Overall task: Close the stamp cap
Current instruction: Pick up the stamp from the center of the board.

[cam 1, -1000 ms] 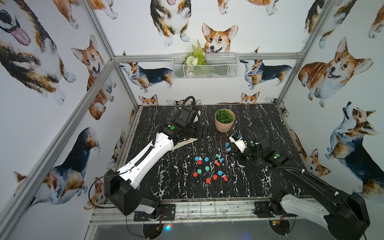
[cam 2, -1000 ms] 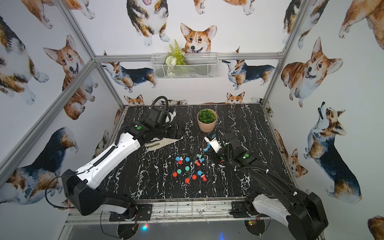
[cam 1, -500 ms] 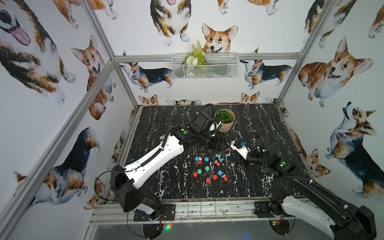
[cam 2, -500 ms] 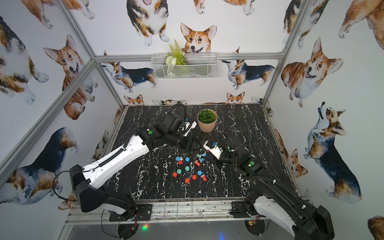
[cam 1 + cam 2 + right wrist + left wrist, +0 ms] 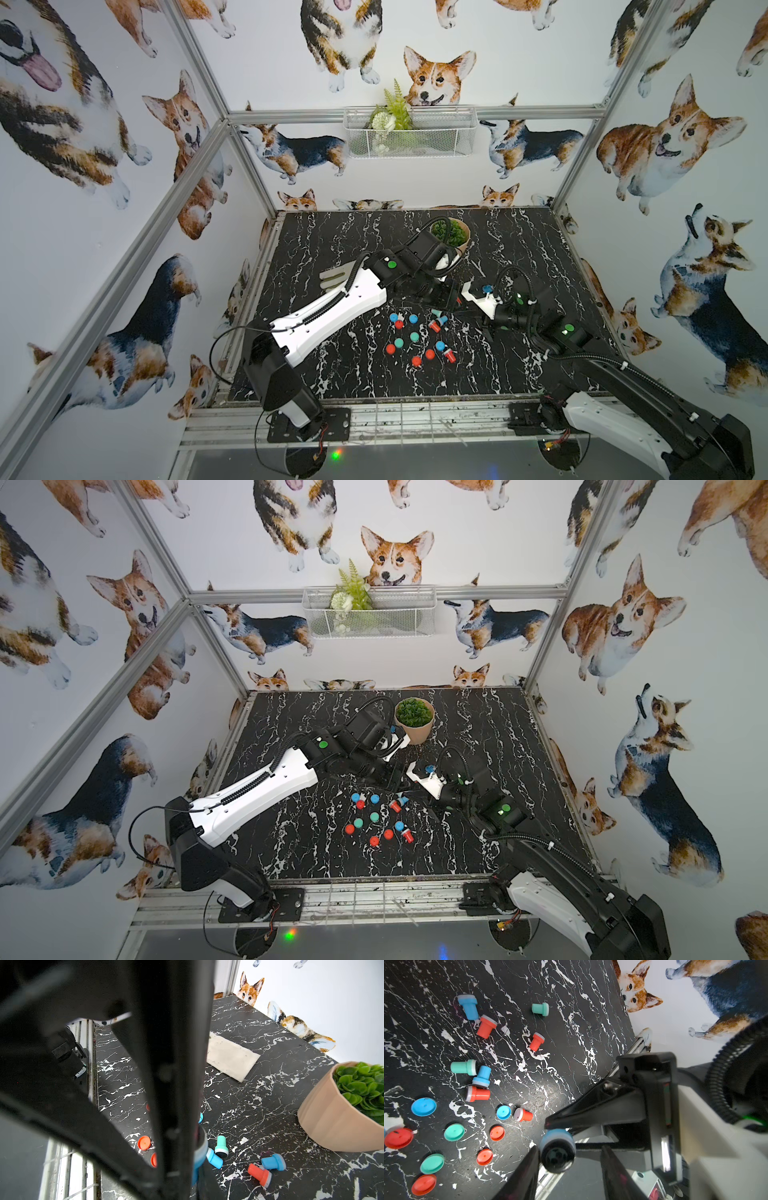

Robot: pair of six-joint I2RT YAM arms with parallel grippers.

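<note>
One blue stamp [image 5: 557, 1138], a plastic peg with a pale collar and a round dark pad face, is pinched in the right tool [image 5: 558, 1132], whose jaws are closed on its body. It hangs above the black marbled tabletop [image 5: 332, 232], at about two o'clock from the scatter. The left tool [image 5: 570, 1148] stands partly open, a finger either side of the pad face, gripping nothing. Eight stamps [image 5: 486, 1026] lie loose: four red, two blue, two teal. Nine shallow round caps [image 5: 454, 1132] lie beside them in matching colours. One faceted tan pot [image 5: 415, 734] stands at twelve o'clock.
</note>
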